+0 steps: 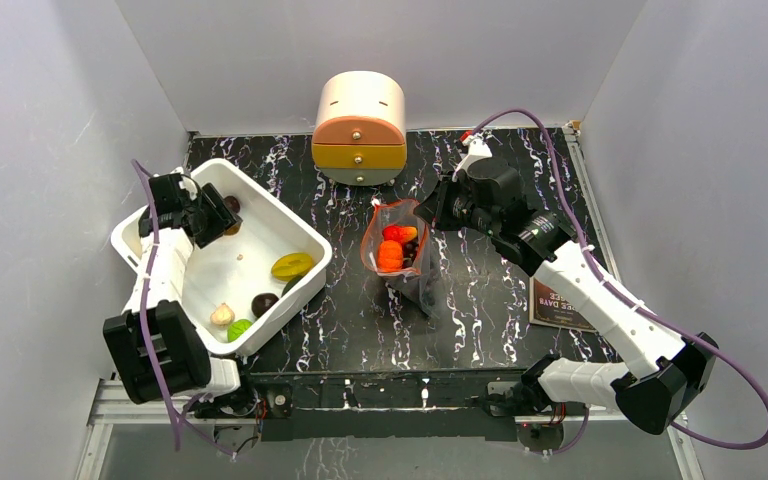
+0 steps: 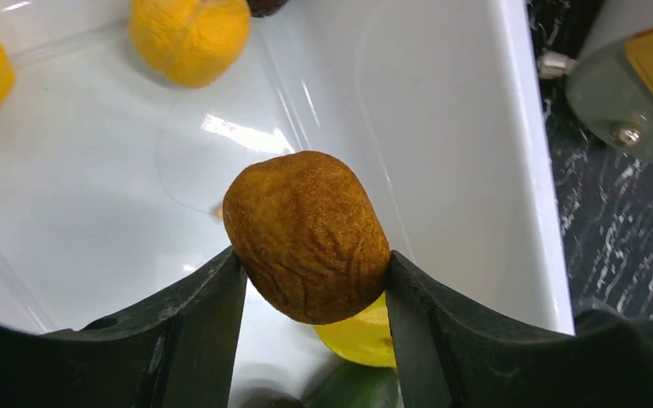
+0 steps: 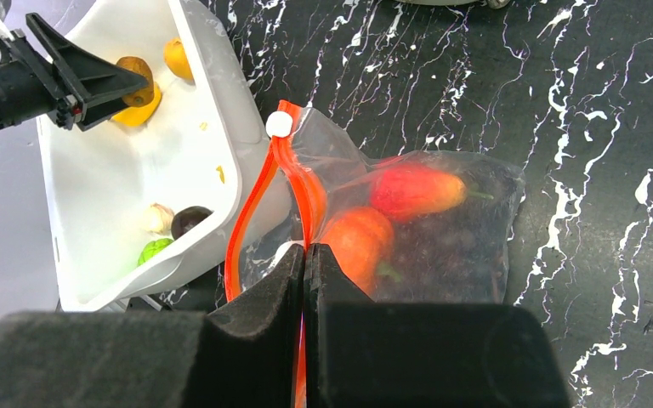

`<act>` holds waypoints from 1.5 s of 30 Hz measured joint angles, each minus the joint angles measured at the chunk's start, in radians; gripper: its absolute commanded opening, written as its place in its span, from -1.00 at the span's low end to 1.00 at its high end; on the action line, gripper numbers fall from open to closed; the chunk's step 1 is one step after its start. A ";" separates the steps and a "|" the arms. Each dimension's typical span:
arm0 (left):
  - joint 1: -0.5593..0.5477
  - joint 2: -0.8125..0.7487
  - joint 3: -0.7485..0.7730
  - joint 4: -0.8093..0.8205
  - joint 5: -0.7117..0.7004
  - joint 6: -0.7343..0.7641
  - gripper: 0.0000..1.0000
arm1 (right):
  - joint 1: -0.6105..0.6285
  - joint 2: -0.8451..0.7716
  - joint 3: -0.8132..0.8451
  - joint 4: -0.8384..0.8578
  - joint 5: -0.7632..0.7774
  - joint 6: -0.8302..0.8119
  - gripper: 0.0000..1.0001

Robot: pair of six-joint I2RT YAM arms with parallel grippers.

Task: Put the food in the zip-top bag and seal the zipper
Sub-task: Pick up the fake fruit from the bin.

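The brown piece [image 2: 306, 238] is pinched betw. the jaws of the left gripper [image 2: 310, 255], narrow on it, over the far end of the white tub [image 2: 442, 127] by the worktop's far-left corner. The bag [image 1: 405, 265] sits mid-worktop, well apart to that gripper's right past the tub wall, long axis approx. far-to-near, mouth w/ zipper [image 3: 293, 170] facing left. There the right gripper [image 3: 304, 255], closed tight on the zipper rim, holds it open, so it's the nearer arm to the bag.

A brown card [image 1: 550, 310] on the desk [image 1: 480, 320] bears white letters, seemingly "DAVE"; the right arm [image 1: 600, 290] hides the rest.
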 measured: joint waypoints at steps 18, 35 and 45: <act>-0.190 -0.199 0.095 -0.161 0.184 0.108 -0.21 | 0.000 0.000 -0.021 0.023 0.003 0.008 -1.00; -0.402 -0.228 0.148 0.089 0.611 -0.105 -0.23 | 0.000 0.034 -0.022 0.079 -0.019 0.045 -1.00; -0.597 -0.217 0.083 0.195 0.580 -0.193 -0.24 | 0.000 0.038 -0.022 0.084 -0.026 0.056 -1.00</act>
